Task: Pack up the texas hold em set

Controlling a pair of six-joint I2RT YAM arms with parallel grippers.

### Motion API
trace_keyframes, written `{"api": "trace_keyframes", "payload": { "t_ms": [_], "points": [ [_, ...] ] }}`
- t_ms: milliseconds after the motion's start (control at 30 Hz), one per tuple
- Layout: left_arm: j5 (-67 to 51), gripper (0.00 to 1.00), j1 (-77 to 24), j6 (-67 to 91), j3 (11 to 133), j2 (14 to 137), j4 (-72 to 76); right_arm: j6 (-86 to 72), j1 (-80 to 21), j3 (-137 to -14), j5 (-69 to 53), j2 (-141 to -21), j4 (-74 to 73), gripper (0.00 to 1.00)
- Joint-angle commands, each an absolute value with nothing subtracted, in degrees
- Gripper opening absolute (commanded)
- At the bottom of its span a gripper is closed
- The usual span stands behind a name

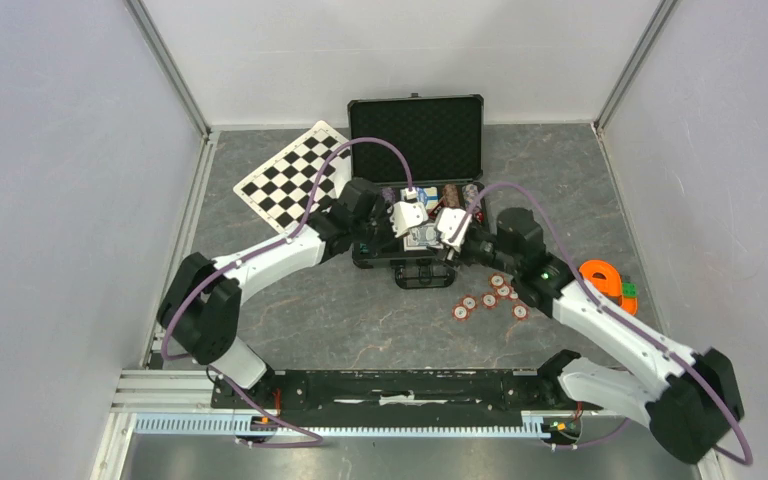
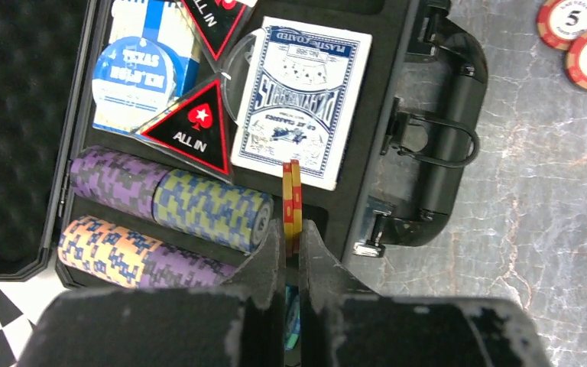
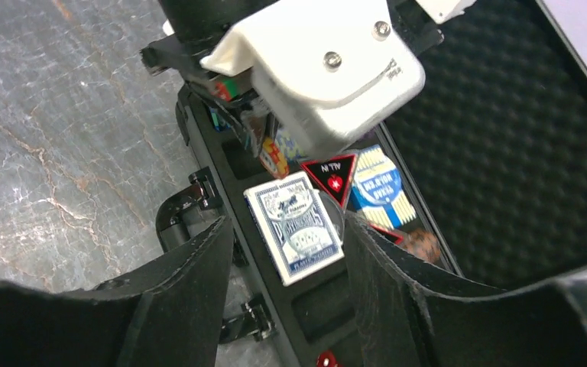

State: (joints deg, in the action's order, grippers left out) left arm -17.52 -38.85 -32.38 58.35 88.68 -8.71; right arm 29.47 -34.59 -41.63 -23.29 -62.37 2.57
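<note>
Red-and-yellow striped edges show between the black fingers (image 2: 264, 260) of the left gripper (image 2: 292, 245). A thin stack of poker chips (image 2: 291, 199) stands on edge there, clamped tight, over the near side of the case (image 2: 388, 115). Beside them, chip rows (image 2: 170, 202) lie on their sides in the foam troughs (purple, yellow-blue, orange-blue). Past those sit two triangular ALL IN buttons (image 2: 191, 131), a blue Texas Hold'em box (image 2: 134, 73) and a blue-backed deck of cards (image 2: 303, 99), all inside the tray. The handle (image 2: 449, 130) juts out on the table side.

The right gripper (image 3: 289, 233) has its fingers (image 3: 199, 267) well apart, one on each side of that same deck seen from above, and it grips nothing. The left arm's white camera housing (image 3: 329, 84) crosses just ahead of it. A red die (image 3: 325, 359) peeks in at the bottom edge of the right wrist view.

From above, the case lies open mid-table (image 1: 340, 320), its foam-lined lid (image 1: 415, 135) raised at the far side and both arms reaching over the tray. Loose chips (image 1: 490, 295) are scattered on the table just right of the handle, beside the right arm. A checkered board (image 1: 295, 175) lies left of the case, and an orange ring (image 1: 603, 278) lies off to the right.
</note>
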Motion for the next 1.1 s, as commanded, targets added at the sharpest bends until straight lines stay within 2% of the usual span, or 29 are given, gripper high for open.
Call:
{"api": "trace_keyframes", "payload": {
  "t_ms": [0,167,400,600,700,900,1067],
  "points": [
    [-15.3,0.02,-38.8,-38.1,67.3,93.4,-23.6,22.1,-34.5,-36.0,-15.1,-52.7,7.2,0.61],
    [-13.6,0.02,-39.1,-40.2,70.4,96.5,-29.9,16.2,-34.5,-30.6,-5.5,-43.4,2.1,0.62],
    [-10.0,0.02,-39.8,-41.1,74.8,99.7,-34.0,5.9,-34.4,-22.9,-1.7,-35.3,-8.5,0.73],
    [-5.4,0.02,-41.0,-41.6,79.0,104.1,-36.2,-2.6,-34.5,-23.8,5.1,-34.4,-17.6,0.86],
    [-2.6,0.02,-41.5,-42.3,81.4,106.8,-38.6,-5.7,-34.5,-25.1,10.7,-34.5,-19.8,0.98],
    [2.3,0.02,-41.5,-42.6,83.1,110.2,-40.0,-7.1,-34.1,-31.6,18.9,-39.6,-23.3,0.98],
    [3.0,0.18,-41.5,-42.9,83.7,110.8,-39.4,-8.7,-29.4,-34.6,20.9,-47.3,-21.1,0.98]
  ]
}}
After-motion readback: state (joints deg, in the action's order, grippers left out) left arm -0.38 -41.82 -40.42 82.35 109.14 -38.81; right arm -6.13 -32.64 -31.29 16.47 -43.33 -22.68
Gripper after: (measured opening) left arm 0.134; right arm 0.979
